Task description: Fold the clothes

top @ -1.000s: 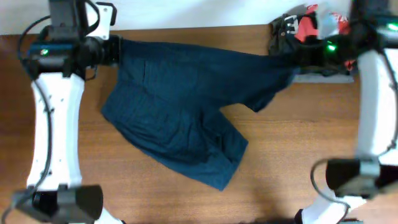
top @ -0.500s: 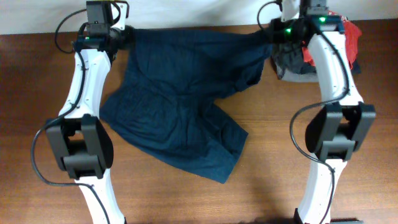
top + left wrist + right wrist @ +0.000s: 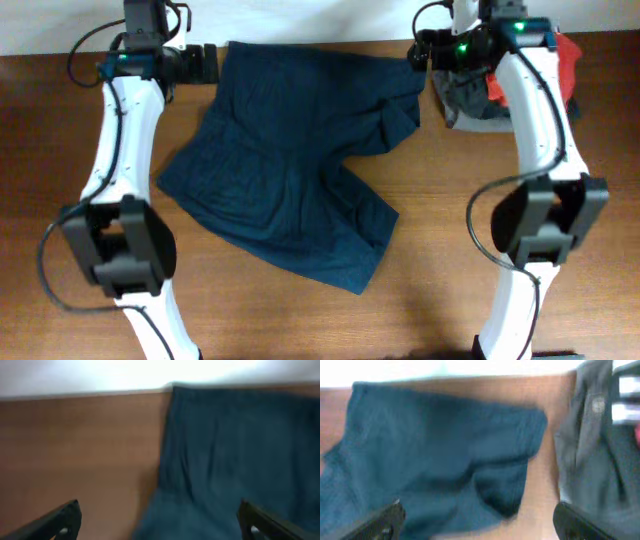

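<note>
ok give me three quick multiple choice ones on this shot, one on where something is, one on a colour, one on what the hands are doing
1. Where do the grey garment and red garment lie?
A. to the right of the shorts, by the far edge of the table
B. on top of the shorts
C. at the near edge, on the left

2. What colour are the shorts?
A. red
B. dark navy blue
C. white

3. What state are the left hand and right hand in?
A. both shut on the waistband
B. only the left holds cloth
C. both open, holding nothing

Answers:
1 A, the overhead view shows both garments beside the shorts' right side, under the right arm.
2 B, the cloth reads deep blue in all three views.
3 C, each wrist view shows fingers spread wide with nothing pinched between them.
</note>
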Tool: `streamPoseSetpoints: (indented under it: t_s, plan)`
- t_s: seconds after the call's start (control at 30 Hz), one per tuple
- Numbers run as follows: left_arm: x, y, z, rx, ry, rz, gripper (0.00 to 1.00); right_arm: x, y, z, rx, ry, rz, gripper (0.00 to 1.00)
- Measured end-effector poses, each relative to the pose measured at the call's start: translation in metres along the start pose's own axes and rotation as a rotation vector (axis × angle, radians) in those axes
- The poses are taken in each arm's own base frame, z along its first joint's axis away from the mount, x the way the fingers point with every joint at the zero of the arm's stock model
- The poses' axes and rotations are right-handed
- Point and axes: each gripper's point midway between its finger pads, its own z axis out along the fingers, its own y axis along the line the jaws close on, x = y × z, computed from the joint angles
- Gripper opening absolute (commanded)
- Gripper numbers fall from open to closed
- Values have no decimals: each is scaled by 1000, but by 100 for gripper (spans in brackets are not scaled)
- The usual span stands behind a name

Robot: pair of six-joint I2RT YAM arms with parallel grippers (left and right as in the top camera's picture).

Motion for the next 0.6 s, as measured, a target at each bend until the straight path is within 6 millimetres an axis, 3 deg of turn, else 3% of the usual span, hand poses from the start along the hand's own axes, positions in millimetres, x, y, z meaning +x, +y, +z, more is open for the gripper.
streamPoseSetpoints:
  t_s: [0.07, 0.13, 0.17, 0.23, 0.33, 0.47, 0.53, 0.6]
  plan:
    - [3, -5, -37, 20, 22, -1, 99, 18, 10, -33, 4, 56, 18, 86]
    - [13, -12, -86, 47, 59, -4, 99, 36, 25, -79, 8, 88, 21, 86]
    - [17, -14, -97, 51, 72, -4, 99, 48, 30, -99, 15, 115, 32, 86]
    - [36, -17, -119, 61, 137, -9, 99, 60, 35, -119, 20, 136, 40, 87]
    - [54, -19, -133, 67, 203, -15, 99, 71, 39, -141, 39, 143, 49, 93]
    - [57, -19, -135, 67, 215, -16, 99, 49, 35, -135, 56, 61, 40, 93]
    - [53, -19, -132, 66, 199, -15, 99, 29, 28, -111, 54, 8, 27, 94]
    - [53, -18, -129, 66, 193, -14, 99, 19, 18, -70, 53, 3, 11, 94]
